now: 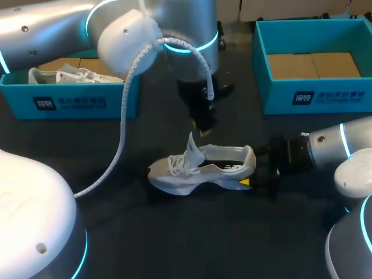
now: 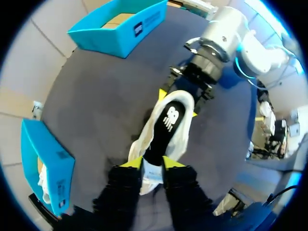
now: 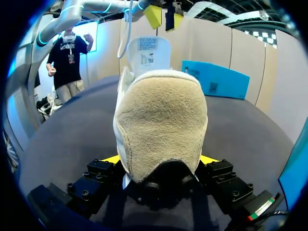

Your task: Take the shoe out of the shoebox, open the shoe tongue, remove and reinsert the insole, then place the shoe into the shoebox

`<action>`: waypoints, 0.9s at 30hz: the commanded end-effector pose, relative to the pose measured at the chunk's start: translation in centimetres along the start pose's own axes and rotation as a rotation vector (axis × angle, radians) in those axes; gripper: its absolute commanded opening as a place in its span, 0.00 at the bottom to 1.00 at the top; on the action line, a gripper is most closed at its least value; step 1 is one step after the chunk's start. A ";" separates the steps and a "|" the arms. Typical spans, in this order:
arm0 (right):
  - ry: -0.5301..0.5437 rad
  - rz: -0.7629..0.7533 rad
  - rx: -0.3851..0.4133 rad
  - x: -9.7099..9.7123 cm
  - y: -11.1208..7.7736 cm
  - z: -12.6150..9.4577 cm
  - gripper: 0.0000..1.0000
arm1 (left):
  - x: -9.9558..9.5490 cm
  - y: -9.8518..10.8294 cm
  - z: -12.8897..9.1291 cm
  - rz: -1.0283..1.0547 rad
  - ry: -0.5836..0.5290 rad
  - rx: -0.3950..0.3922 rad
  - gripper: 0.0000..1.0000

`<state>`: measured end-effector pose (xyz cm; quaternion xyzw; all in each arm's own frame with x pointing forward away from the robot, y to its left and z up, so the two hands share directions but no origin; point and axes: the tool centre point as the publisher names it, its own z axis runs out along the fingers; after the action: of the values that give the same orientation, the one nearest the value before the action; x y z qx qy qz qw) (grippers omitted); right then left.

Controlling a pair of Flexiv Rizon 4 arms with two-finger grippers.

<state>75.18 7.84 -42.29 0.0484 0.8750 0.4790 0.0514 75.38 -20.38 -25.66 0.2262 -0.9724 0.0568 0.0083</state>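
My right gripper [image 3: 160, 161] is clamped on the heel of the shoe [image 1: 197, 168], with 1 yellow tip pressed to each side of the tan heel patch. My left gripper [image 2: 151, 163] hangs over the shoe with its 2 fingers a narrow way apart. The upright tongue [image 3: 147, 53] shows between them from above. The right wrist view shows the heel filling the space between the tips, so my right gripper is holding the shoe. The black insole [image 2: 166, 122] lies inside the shoe, ahead of those fingers.

The dark table [image 1: 174, 238] carries 2 teal boxes at its far edge. From the shoe, the shoebox [image 1: 314, 96] sits at 1 o'clock, showing a brown cardboard floor. The other box [image 1: 75, 104] sits at 10 o'clock with a second shoe [image 1: 64, 75] in it.

The shoe sits on its sole mid-table, toe toward 9 o'clock and heel toward 3 o'clock, where my right gripper meets it. My left gripper is directly above the tongue.
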 end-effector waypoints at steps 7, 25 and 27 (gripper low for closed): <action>-0.003 0.000 0.002 0.0 -0.1 0.3 0.00 | 1.6 -1.9 1.0 0.094 0.091 -0.028 0.00; -0.003 0.000 0.002 0.0 -0.1 0.3 0.00 | 2.4 -1.5 1.5 0.142 0.088 -0.049 0.00; -0.003 0.000 0.002 0.0 -0.1 0.3 0.00 | 2.4 -1.5 1.5 0.142 0.088 -0.049 0.00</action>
<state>75.18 7.84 -42.29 0.0483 0.8750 0.4790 0.0514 73.87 -22.99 -26.89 0.1538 -0.9858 0.0435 0.0522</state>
